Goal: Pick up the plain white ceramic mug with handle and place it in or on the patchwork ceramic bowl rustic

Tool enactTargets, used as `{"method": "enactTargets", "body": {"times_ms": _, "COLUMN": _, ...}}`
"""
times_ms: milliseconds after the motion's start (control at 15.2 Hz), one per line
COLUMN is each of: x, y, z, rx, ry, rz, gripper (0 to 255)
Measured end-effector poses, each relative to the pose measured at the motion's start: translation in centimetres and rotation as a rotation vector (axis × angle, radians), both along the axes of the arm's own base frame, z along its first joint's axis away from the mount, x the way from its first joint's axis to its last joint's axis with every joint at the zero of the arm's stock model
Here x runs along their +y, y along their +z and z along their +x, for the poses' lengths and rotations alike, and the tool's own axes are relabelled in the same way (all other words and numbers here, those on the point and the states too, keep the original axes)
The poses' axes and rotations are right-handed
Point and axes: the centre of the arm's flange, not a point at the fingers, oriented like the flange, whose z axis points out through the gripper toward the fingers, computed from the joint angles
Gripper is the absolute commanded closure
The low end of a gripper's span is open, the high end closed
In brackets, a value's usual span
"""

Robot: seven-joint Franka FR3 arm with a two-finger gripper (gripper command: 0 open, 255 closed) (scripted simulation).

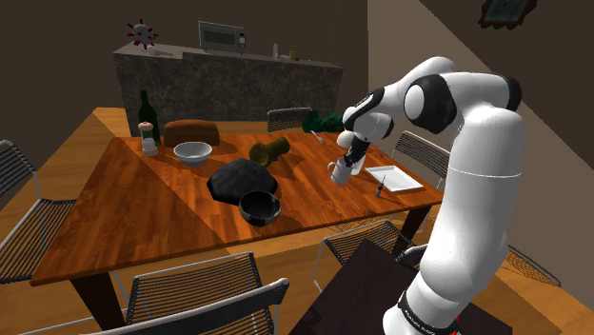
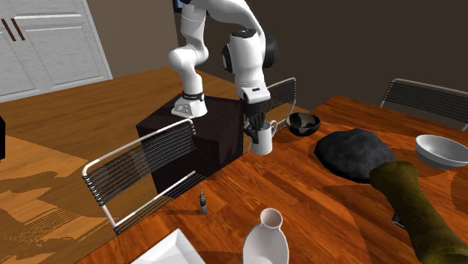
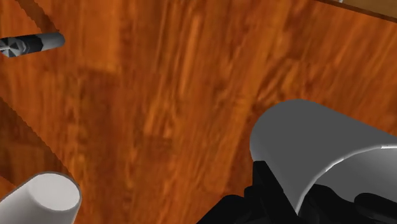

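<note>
My gripper is shut on the rim of a plain white mug, which seems to hang just above the wooden table, near its edge by the stand. From across the table, the gripper comes down onto the mug. In the wrist view the black fingers clasp the mug's wall. A dark bowl stands close by at the table's front edge. A white bowl sits farther away.
A black lump lies between the bowls, and an olive bottle lies on its side behind it. A white tray and a small dark stick are beside the mug. A white vase stands nearby. Wire chairs ring the table.
</note>
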Motion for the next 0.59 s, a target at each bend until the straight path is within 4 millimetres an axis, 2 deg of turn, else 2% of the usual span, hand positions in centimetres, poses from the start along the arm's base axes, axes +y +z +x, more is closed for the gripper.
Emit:
{"method": "enactTargets", "body": {"times_ms": 462, "x": 0.0, "y": 3.6, "z": 0.0, "rx": 0.000, "ry": 0.000, "rz": 0.000, "gripper": 255}}
{"method": "enactTargets", "body": {"times_ms": 594, "x": 1.5, "y": 4.0, "z": 0.5, "rx": 0.000, "ry": 0.000, "rz": 0.000, "gripper": 255}}
